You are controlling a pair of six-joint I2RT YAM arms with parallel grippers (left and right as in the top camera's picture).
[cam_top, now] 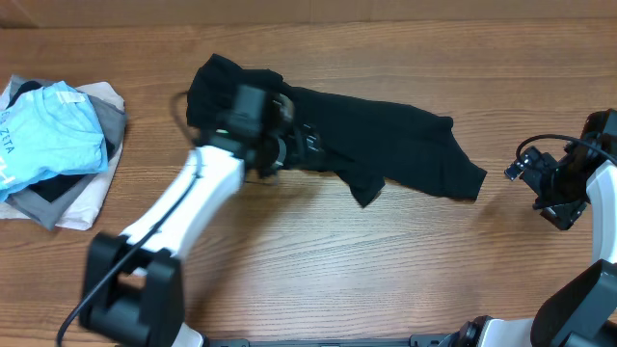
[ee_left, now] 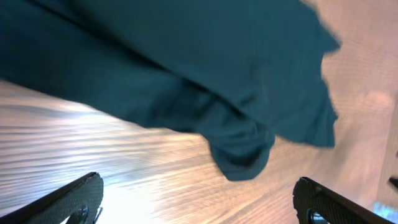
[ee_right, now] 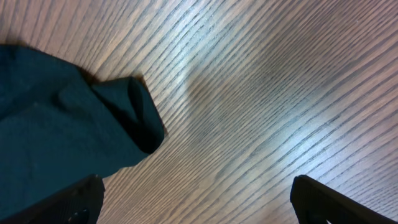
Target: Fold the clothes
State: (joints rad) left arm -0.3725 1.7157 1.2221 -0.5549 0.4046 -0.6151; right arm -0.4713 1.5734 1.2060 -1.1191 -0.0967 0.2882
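Wood-grain table (cam_top: 386, 270), crumpled black garment (cam_top: 395, 135); left jaws, right jaws spread, empty

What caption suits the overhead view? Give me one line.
Overhead: the left gripper hovers open over the crumpled black garment on the table; the right gripper sits open, apart from it.

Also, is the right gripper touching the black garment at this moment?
Apart. In the overhead view a strip of bare table separates the right gripper from the near end of the black garment; its jaws stand open.
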